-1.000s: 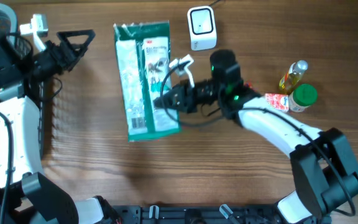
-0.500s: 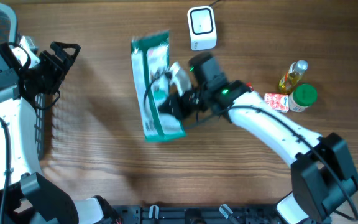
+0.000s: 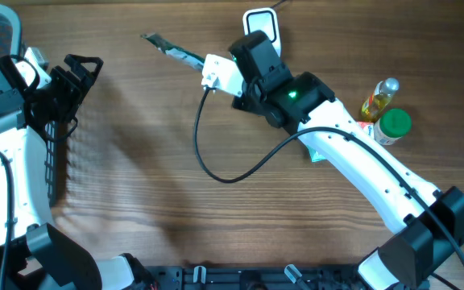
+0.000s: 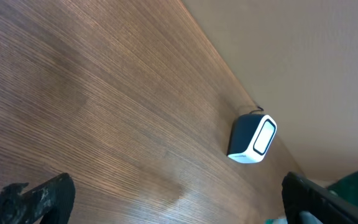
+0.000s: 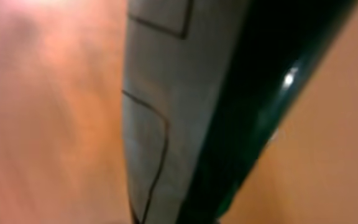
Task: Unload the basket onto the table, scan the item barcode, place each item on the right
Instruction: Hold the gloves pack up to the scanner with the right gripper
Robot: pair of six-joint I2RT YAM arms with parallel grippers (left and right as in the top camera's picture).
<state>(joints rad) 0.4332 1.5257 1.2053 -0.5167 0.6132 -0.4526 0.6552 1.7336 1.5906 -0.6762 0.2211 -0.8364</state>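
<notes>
From overhead, the right gripper is clamping fully shut on one end of the green packet, which is hanging clear of the table and turned edge-on to the camera, so it is showing only as a thin strip just left of the white scanner. The left gripper is idling well apart at the table's left side, its jaws standing wide with nothing between them. Through the left wrist camera, those spread fingers are framing bare wood, the scanner is sitting by the far wall, and a corner of the green packet is peeking in at the lower right. The right wrist view is showing only a blurred close-up of the packet's grey panel and dark green border, so no barcode is readable there. The packet is looking like a light, thin film pouch: soft, likely to sag or twist from a single pinch, and probably slick. Holding it by a sealed edge is seeming wisest, since that is keeping the printed faces unobstructed; which face is carrying the barcode cannot be told.
</notes>
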